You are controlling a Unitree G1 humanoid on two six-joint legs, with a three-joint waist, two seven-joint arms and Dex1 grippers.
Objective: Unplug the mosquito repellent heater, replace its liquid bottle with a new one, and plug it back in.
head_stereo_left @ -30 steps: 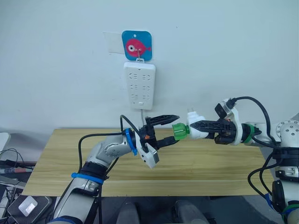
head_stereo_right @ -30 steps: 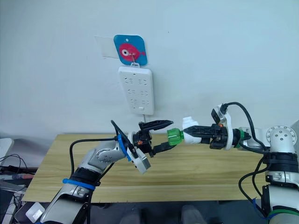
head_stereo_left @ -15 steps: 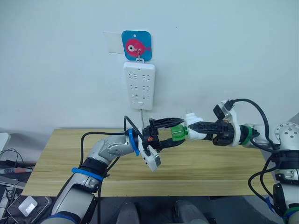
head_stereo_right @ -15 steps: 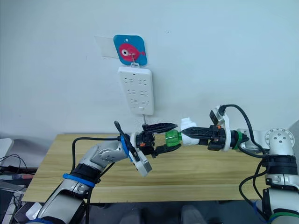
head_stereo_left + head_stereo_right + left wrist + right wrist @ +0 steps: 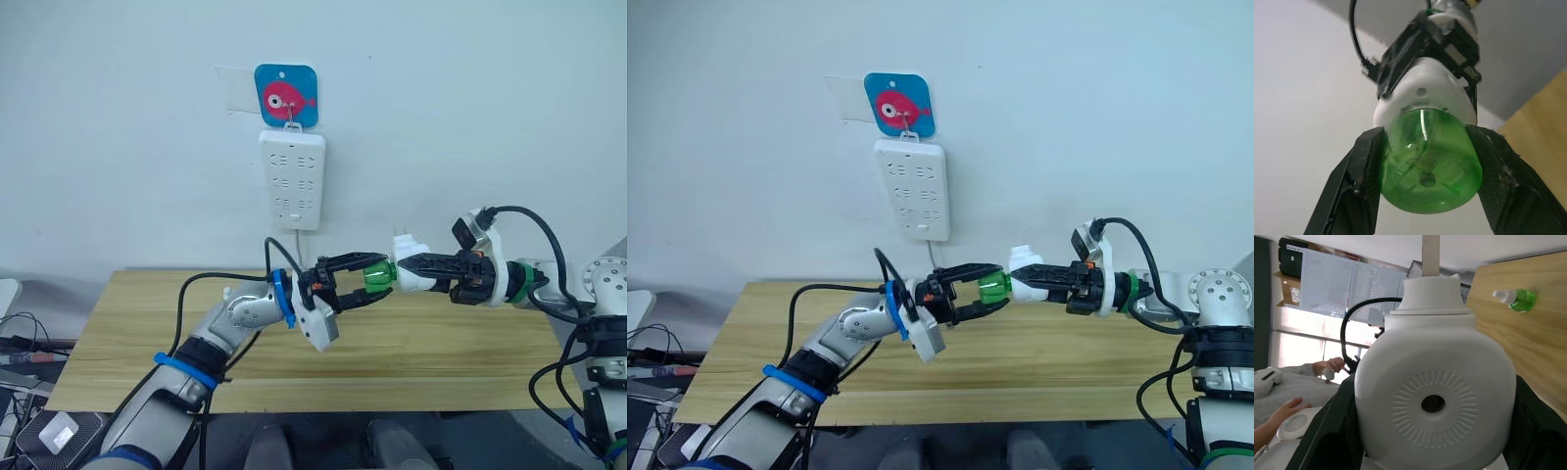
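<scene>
My right gripper point(image 5: 419, 266) is shut on the white mosquito repellent heater point(image 5: 1435, 401) and holds it in the air above the table, with its vent hole facing the right wrist view. A green liquid bottle point(image 5: 1427, 166) sticks out of the heater toward my left arm. My left gripper point(image 5: 364, 279) is shut on this bottle, one black finger point(image 5: 1359, 181) pressed against each side. A second green bottle point(image 5: 1515, 299) with a white cap stands on the wooden table point(image 5: 441, 343).
The white multi-socket power strip point(image 5: 292, 180) hangs on the wall under a blue fish sticker point(image 5: 286, 96), behind and above both grippers. Cables loop from both wrists. A person's hands point(image 5: 1332, 366) show far off in the right wrist view.
My left gripper moved right, took the green bottle between its fingers and closed on it. The right gripper stayed roughly in place with the heater.
</scene>
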